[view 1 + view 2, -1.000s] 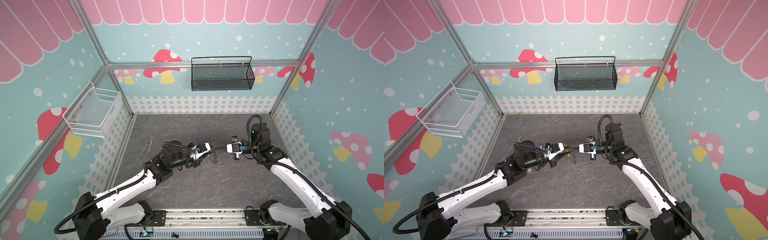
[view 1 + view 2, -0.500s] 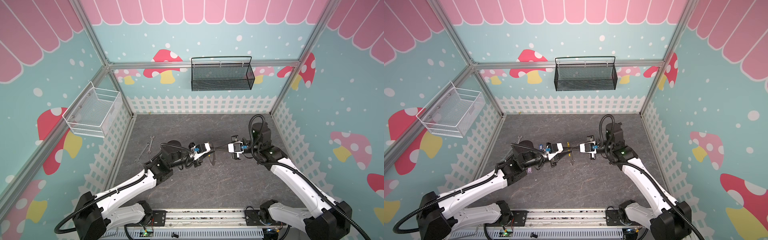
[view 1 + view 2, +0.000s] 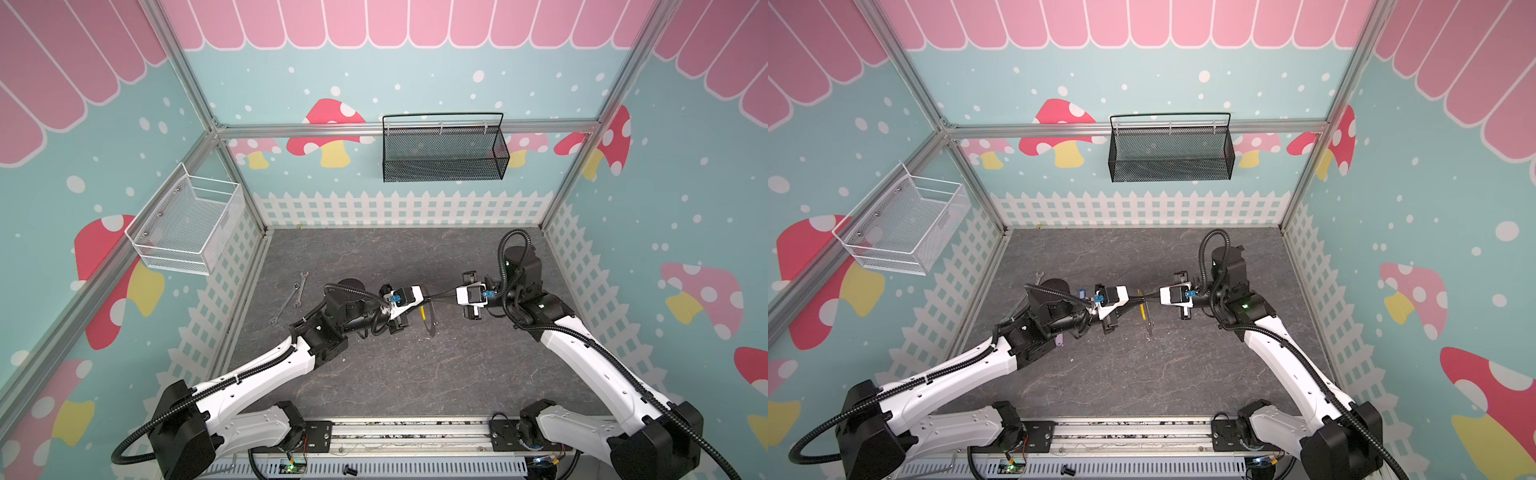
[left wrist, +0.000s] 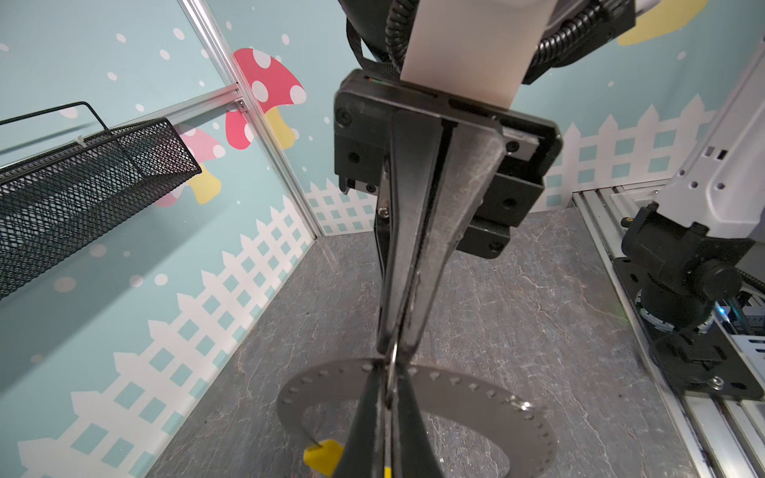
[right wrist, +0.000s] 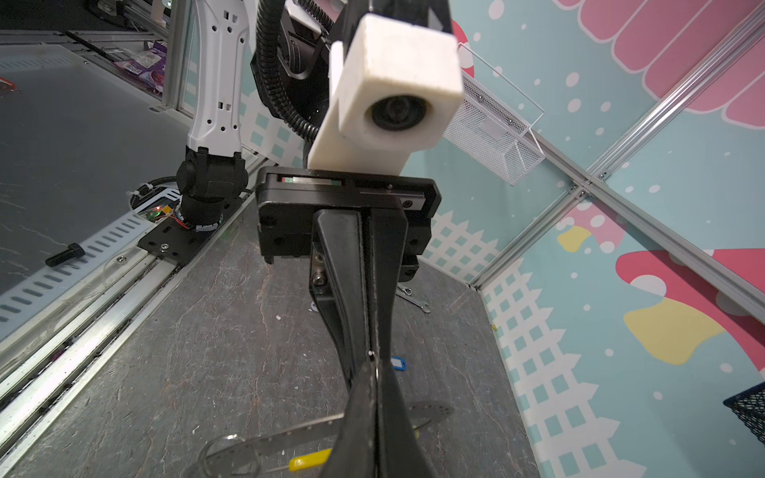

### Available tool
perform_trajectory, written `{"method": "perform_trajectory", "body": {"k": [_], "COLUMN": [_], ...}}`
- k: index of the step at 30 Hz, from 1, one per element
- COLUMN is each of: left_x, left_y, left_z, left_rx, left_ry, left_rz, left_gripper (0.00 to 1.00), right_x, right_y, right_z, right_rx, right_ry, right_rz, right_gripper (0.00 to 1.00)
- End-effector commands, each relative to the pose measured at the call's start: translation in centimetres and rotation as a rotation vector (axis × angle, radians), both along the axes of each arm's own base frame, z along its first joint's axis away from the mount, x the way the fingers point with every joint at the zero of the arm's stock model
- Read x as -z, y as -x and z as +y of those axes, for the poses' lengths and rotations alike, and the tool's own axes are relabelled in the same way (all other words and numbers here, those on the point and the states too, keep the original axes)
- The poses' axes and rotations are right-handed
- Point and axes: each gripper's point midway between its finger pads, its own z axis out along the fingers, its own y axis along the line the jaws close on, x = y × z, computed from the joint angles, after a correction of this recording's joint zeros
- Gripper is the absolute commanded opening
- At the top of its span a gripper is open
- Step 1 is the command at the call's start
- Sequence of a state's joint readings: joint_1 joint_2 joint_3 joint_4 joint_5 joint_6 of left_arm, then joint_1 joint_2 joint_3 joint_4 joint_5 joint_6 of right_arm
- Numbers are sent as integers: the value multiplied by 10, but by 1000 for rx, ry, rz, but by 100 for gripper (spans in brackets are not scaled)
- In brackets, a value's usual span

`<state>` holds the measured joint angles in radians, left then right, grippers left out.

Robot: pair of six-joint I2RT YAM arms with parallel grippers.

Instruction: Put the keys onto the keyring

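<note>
Left gripper (image 4: 388, 372) and right gripper (image 5: 374, 366) meet tip-to-tip mid-air, both clamped on thin dark wire keyring with yellow plastic segment (image 3: 1144, 311). Blue key (image 5: 396, 363) tag, lilac key (image 3: 1059, 341) tag lie on grey stone-look floor (image 3: 395, 374) by left arm (image 3: 266, 370). Risk: one jaw loosens, thin wire pivots, slips, drops.

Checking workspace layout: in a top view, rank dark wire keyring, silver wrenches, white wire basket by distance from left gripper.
1. dark wire keyring with yellow segment: pinched in the fingers of the left gripper.
2. silver wrenches: on the floor, leftward.
3. white wire basket: on the left wall.
</note>
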<state>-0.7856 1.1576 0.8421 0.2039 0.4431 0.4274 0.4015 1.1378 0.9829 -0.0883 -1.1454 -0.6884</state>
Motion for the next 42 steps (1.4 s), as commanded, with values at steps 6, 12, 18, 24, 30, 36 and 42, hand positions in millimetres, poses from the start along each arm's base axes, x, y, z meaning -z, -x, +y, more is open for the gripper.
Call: {"method": "perform_trajectory", "body": {"k": [6,12,18,24,30,36,42], "left_x": [-20,-16,-10,-9,-11,-11,-7], "left_y": [10,14,17,16,14,11,6], "left_z": [-5,-3,-3,-2,1,6,18], "left_rx": [70,89,110,114,104,56,-37], "left_ry": [-22,-93,-147,-182,-196,-146,-59], "left_rz": [-15,11,28,12,-1,-19,-15], "left_gripper": [0,0,0,0,0,6,19], "right_x": [7,11,15,19,21,10,1], "right_y": [-1,-11,-12,-8,-6,-2,4], "right_z": [2,-1,-2,-2,-4,-3,-3], "right_rx": [0,76,83,55,58,45,18], "right_ry": [9,48,84,110,126,77,33], "right_rz": [15,-20,-20,19,23,15,-18], "right_gripper": [0,19,22,8,0,0,0]}}
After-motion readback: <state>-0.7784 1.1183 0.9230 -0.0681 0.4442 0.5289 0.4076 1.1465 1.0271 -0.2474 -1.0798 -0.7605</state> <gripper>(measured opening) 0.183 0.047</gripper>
